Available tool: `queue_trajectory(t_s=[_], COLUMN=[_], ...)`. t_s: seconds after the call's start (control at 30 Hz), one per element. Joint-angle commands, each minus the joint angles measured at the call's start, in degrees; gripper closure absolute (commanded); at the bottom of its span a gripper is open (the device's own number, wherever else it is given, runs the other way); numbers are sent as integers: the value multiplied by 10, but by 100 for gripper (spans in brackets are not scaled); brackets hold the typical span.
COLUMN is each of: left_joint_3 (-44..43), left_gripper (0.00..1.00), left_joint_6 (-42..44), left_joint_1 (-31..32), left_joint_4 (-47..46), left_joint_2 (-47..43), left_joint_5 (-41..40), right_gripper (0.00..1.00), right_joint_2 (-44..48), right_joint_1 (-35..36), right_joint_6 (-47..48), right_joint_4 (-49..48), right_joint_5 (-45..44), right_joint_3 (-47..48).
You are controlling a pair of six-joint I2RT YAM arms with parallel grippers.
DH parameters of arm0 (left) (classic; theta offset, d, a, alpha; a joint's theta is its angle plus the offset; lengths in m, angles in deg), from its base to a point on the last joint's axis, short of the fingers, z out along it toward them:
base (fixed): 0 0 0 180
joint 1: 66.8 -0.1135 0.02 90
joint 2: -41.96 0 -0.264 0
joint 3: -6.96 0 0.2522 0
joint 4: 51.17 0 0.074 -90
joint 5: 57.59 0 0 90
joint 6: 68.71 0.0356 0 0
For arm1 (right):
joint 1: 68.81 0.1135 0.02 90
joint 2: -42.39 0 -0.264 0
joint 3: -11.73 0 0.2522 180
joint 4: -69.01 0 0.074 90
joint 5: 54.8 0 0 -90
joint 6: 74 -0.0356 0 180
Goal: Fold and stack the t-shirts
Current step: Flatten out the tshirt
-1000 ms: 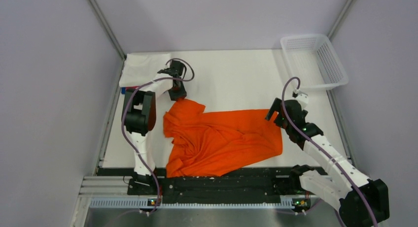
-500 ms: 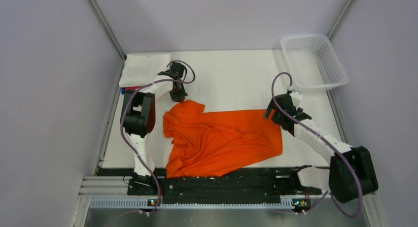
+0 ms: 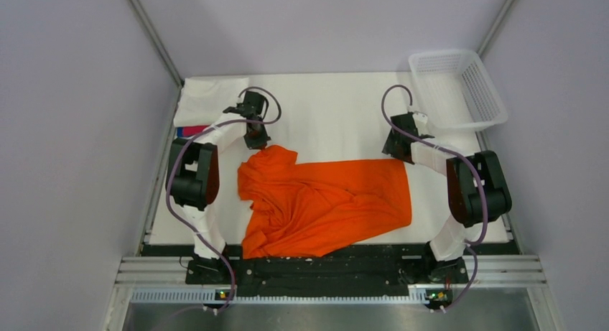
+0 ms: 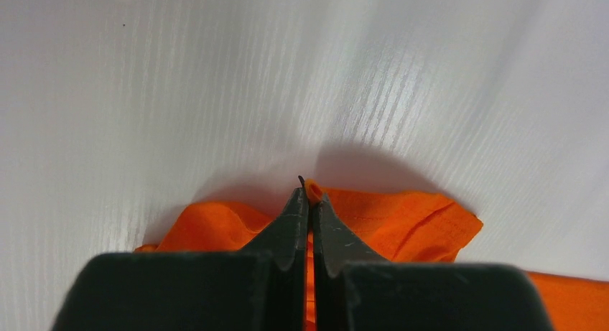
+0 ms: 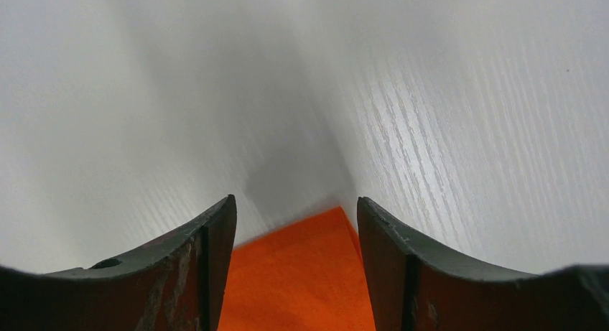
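Centrally, an orange t-shirt [image 3: 327, 202] is lying crumpled on the white table [image 3: 330, 108], toward its near edge. The left gripper [image 4: 309, 196] is pinching the shirt's far left corner between closed jaws, while the right gripper [image 5: 294, 220] is hovering, jaws spread apart, over its far right corner. A white mesh basket [image 3: 459, 87] is sitting at the table's far right corner.
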Motion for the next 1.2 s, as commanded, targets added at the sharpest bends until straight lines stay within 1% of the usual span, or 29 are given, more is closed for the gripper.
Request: queue_trajectory(t_s=[0.0,0.2,0.33,0.57,0.73,0.77,0.8,0.83,0.9,0.93,1.07,1.17], left_joint_3=[3,7,8,13,14,14,14,14,15,17,15,7], left_gripper=[100,100,100,100,100,100,100,100,100,100,100,100], left_joint_6=[-4,-6,-6,-8,-11,-12,-12,-13,-17,-17,-11,-7], left_joint_1=[1,1,1,1,1,1,1,1,1,1,1,1], left_joint_4=[-12,-11,-11,-10,-10,-9,-10,-9,-9,-10,-10,1], left_joint_2=[-31,-45,-54,-65,-68,-70,-71,-72,-76,-81,-122,-179], left_joint_5=[-9,-14,-14,-23,-23,-23,-23,-23,-23,-24,-37,-55], right_gripper=[40,54,54,53,58,60,65,73,94,100,100,100], right_joint_2=[-23,-28,-2,-2,15,20,25,31,45,52,104,175], right_joint_1=[-1,1,7,15,21,23,25,26,26,26,36,43], right_joint_6=[12,9,-7,-19,-30,-32,-36,-41,-45,-45,-22,-5], right_joint_4=[10,37,47,85,86,82,77,67,40,30,23,27], right_joint_5=[-7,17,18,-9,-8,-8,-8,-8,-5,-2,-17,-28], right_joint_3=[17,13,-9,-18,-39,-44,-52,-60,-76,-79,-59,-39])
